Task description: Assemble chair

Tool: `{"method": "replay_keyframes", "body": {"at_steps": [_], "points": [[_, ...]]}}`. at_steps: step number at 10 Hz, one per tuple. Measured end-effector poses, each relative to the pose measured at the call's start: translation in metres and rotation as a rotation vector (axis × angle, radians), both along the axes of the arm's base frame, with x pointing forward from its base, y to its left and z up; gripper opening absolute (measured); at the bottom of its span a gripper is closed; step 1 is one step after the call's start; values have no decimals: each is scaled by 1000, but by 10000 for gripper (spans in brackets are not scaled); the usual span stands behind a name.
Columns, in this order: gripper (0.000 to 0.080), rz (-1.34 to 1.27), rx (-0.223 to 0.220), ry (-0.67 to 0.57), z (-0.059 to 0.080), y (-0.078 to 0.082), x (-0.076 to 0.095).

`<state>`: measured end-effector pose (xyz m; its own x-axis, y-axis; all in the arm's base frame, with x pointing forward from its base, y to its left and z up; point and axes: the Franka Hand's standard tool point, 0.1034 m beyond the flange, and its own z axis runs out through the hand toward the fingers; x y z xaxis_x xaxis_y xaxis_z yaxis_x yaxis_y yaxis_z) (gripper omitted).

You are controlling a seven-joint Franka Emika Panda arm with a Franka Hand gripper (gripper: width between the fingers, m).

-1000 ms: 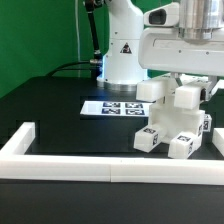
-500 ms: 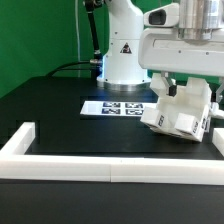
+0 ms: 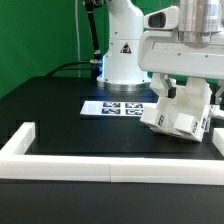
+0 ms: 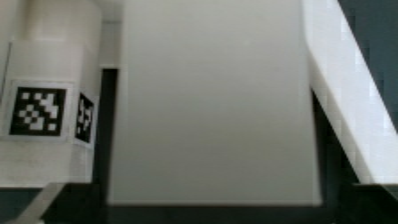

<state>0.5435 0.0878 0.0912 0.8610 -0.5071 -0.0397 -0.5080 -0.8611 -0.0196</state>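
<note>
The chair (image 3: 180, 113), a boxy cluster of white blocks with black-and-white tags, lies tipped over on the black table at the exterior view's right. My gripper (image 3: 187, 88) hangs just above it, its dark fingers spread wide on either side of the chair's upper part. In the wrist view a broad white slab (image 4: 214, 100) of the chair fills the space between the jaws. A tagged post (image 4: 50, 110) runs along one side of it and another white part (image 4: 356, 100) along the other. The gripper (image 4: 214, 205) is open; no finger visibly presses the slab.
The marker board (image 3: 115, 106) lies flat just to the exterior view's left of the chair. A low white border rail (image 3: 60, 165) runs along the table's front with short side pieces. The arm's white base (image 3: 125, 50) stands behind, before a green wall.
The chair went from standing in one piece between the gripper's fingers to lying tipped as one tilted cluster. The fingers widened. Nothing has moved over the last half second.
</note>
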Motion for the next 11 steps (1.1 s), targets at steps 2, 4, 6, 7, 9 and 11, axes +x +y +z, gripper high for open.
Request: {"method": "replay_keyframes", "body": {"at_steps": [2, 4, 6, 7, 9, 11], "points": [[649, 0, 0, 0, 0, 0, 0], [649, 0, 0, 1, 0, 0, 0], [649, 0, 0, 1, -1, 0, 0], [649, 3, 2, 7, 1, 0, -1], [649, 19, 20, 20, 26, 1, -4], [649, 19, 27, 9, 36, 2, -4]]}}
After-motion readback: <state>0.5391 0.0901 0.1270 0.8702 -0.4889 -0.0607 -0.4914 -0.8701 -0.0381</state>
